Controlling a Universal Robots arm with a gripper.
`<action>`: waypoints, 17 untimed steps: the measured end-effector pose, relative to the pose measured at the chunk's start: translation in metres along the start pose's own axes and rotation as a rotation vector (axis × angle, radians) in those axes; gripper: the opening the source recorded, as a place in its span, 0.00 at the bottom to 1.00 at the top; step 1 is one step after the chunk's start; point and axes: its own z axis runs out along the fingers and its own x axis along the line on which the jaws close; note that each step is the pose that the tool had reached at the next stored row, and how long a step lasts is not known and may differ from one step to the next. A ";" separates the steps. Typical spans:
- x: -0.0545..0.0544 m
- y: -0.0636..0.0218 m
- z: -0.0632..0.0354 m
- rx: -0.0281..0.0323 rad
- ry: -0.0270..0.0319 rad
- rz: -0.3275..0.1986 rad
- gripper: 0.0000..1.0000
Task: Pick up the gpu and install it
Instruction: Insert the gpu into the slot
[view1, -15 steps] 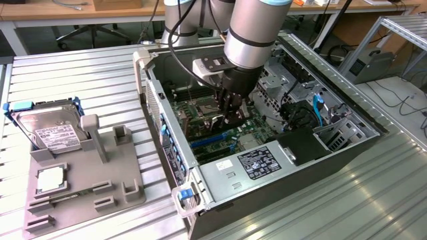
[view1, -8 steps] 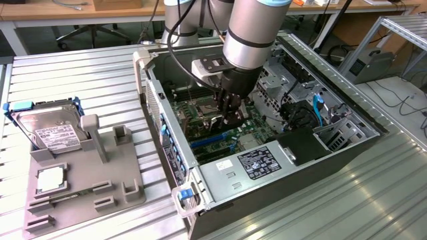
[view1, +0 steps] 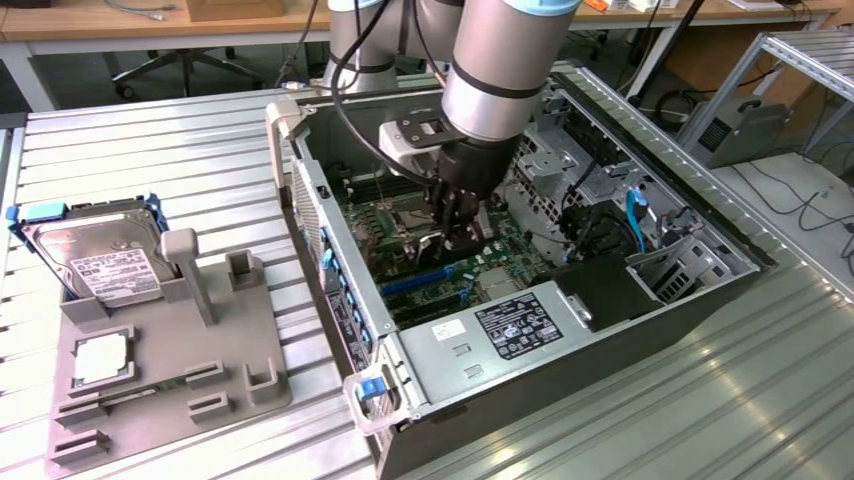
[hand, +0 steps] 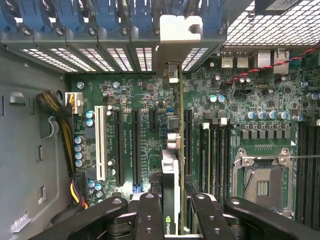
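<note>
Gripping, with the nearly closed black claw (view1: 461, 225), the thin flat dark gpu (hand: 170, 175) edge-on just over the green motherboard (hand: 130, 95) inside the open black case (view1: 534, 430). Possibly risking seating beside a long black slot (hand: 135, 145), or snagging its long silver bracket (hand: 177, 45) on the perforated rear wall (view1: 310, 212) at 9 o'clock from the claw in the exterior view, if descending tilted or offset.

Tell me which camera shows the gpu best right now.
The wrist view: the gpu runs edge-on, held in the gripper, its bracket at the rear slot openings. In the exterior view the gripper, low inside the computer case, hides nearly all of it.
</note>
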 end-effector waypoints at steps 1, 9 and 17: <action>0.000 0.0006 0.0003 0.0000 0.0001 0.000 0.27; 0.000 0.0046 0.0013 -0.0001 0.0001 0.000 0.27; 0.000 0.0045 0.0110 -0.0001 0.0001 0.000 0.27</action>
